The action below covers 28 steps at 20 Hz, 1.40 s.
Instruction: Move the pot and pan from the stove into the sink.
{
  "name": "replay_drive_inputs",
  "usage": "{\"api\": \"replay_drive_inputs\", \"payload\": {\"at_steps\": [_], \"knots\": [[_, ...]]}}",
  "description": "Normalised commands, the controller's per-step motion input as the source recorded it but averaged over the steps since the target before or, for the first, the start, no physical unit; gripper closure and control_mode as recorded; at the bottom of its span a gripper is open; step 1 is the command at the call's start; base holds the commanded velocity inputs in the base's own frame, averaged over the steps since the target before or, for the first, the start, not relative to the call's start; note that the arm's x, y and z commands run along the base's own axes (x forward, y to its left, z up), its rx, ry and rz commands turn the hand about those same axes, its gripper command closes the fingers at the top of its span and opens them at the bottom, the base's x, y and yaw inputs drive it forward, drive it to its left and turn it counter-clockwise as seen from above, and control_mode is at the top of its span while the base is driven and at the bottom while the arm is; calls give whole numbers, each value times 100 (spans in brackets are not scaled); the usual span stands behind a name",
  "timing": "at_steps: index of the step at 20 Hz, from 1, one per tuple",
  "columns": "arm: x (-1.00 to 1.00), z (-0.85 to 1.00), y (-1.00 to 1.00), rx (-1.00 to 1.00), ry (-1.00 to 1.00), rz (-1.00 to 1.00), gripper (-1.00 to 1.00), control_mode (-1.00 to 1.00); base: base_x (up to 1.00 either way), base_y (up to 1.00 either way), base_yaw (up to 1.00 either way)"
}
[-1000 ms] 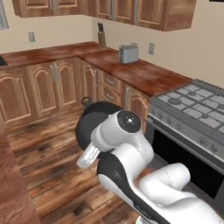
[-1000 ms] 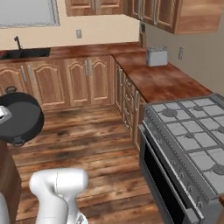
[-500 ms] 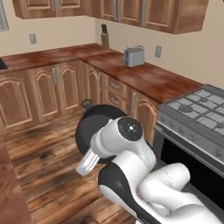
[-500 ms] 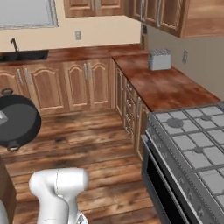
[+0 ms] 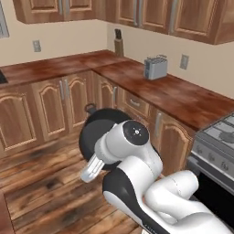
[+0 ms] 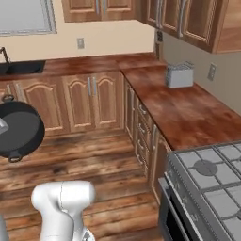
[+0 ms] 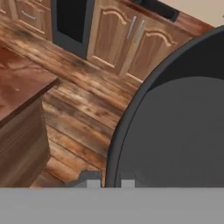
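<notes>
Pot (image 7: 175,131) rim sits pinched in the pincer (image 7: 107,183).

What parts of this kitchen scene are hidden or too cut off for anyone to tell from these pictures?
- Short round dark grey pot: the left base view has the white arm covering much of it.
- Black recessed sink: right base view, cropped at the left edge.
- Grey metal stove: cropped by the picture edge.
</notes>
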Motion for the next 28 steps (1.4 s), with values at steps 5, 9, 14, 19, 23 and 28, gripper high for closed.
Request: {"api": "replay_drive_inputs", "payload": {"at_steps": [5, 9, 14, 19, 23, 28], "knots": [[0, 0, 0, 0, 0, 0, 100, 100, 100, 20, 1], [0, 0, 0, 0, 0, 0, 100, 100, 100, 28, 1], [0, 0, 0, 0, 0, 0, 100, 100, 100, 36, 1], [0, 0, 0, 0, 0, 0, 100, 100, 100, 40, 1], [0, 0, 0, 0, 0, 0, 100, 100, 100, 46, 1], [0, 0, 0, 0, 0, 0, 100, 100, 92, 55, 1]]}}
